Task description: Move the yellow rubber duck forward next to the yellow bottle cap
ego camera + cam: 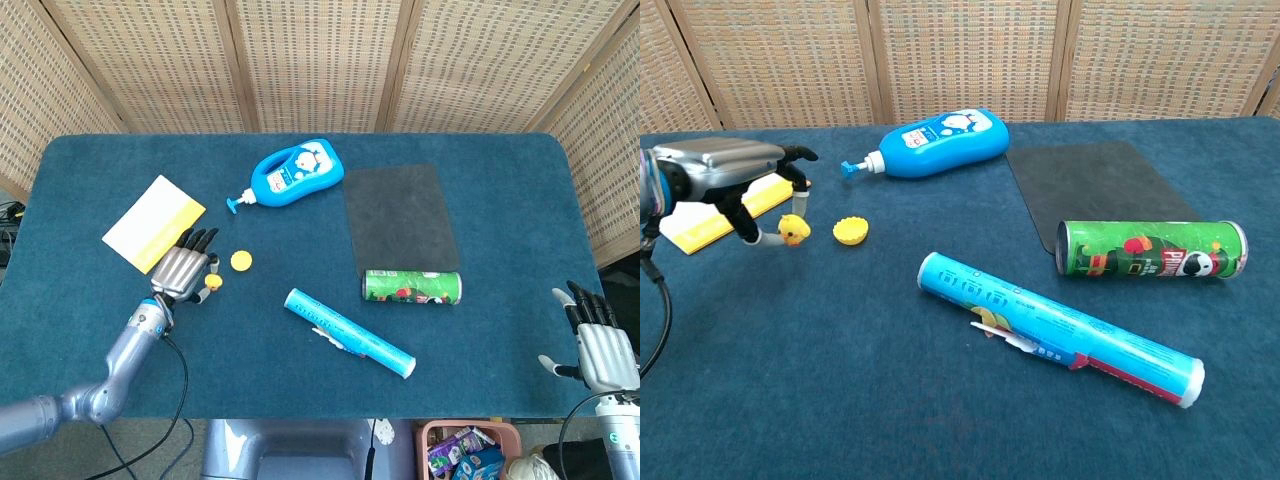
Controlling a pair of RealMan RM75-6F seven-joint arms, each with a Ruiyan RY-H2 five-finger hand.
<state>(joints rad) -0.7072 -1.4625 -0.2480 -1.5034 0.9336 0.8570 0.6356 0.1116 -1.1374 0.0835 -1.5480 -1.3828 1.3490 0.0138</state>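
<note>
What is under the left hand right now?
The yellow rubber duck, pinched in the left hand, just left of the yellow bottle cap. The hand hides part of the white-and-yellow card.

Matt blue cloth on the table (480,350); glossy plastic lotion bottle (297,173); brushed-metal left hand (725,170); woven wicker screen (320,60).

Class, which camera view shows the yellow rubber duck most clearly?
The chest view: the duck shows from the side, pinched in the left hand beside the bottle cap. The head view shows only a small yellow speck under the hand's fingers.
</note>
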